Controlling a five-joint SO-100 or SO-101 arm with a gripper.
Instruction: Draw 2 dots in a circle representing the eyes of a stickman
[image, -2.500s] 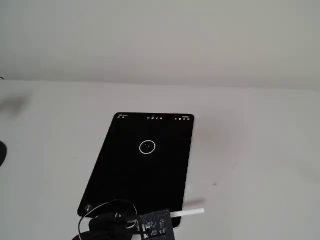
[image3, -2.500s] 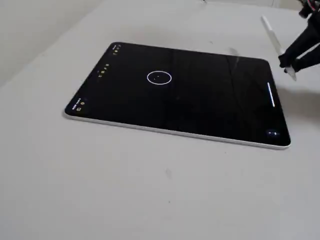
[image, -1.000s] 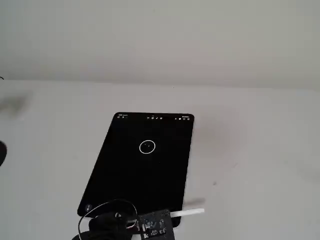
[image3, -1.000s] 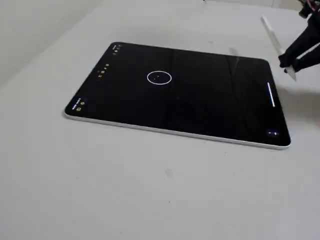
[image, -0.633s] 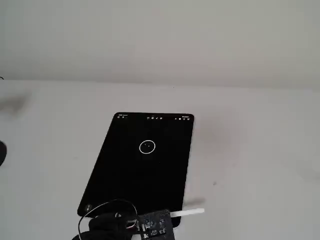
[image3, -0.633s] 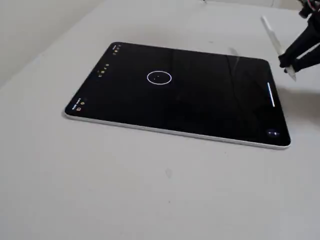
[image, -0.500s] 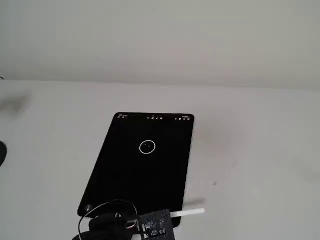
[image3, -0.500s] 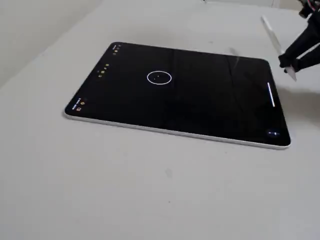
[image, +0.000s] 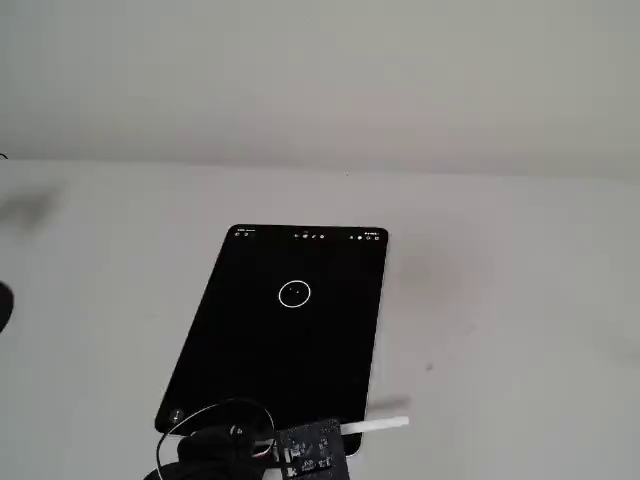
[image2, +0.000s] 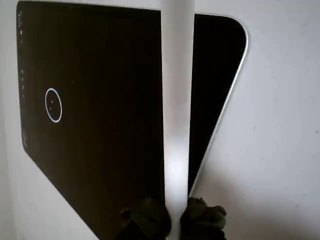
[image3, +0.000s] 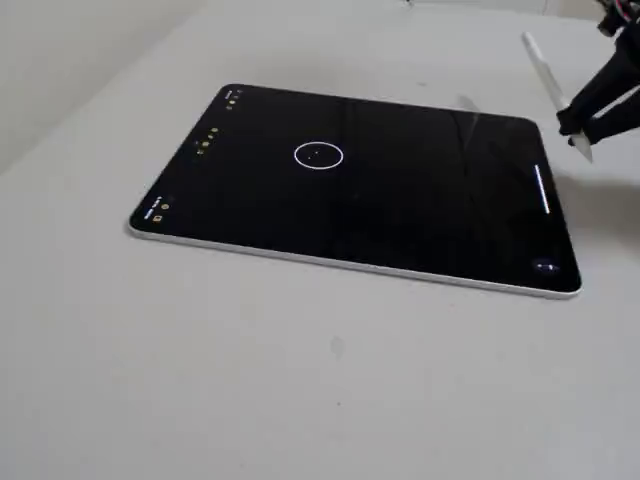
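A black tablet (image: 280, 360) lies flat on the pale table. On its screen is the circle (image: 294, 293), a thin white ring, also seen in the wrist view (image2: 53, 105) and in a fixed view (image3: 319, 155). The dots (image2: 51, 104) show as two tiny specks inside the ring. My gripper (image2: 175, 222) is shut on a white stylus (image2: 177, 100). It is off the near short edge of the tablet, far from the circle, gripper (image3: 578, 125) with the stylus (image3: 548, 78) raised above the table.
The arm's circuit board and black cables (image: 300, 450) fill the bottom edge of a fixed view. Small white icons (image: 310, 236) line the screen's far edge. A pale wall (image: 320, 80) rises behind the table.
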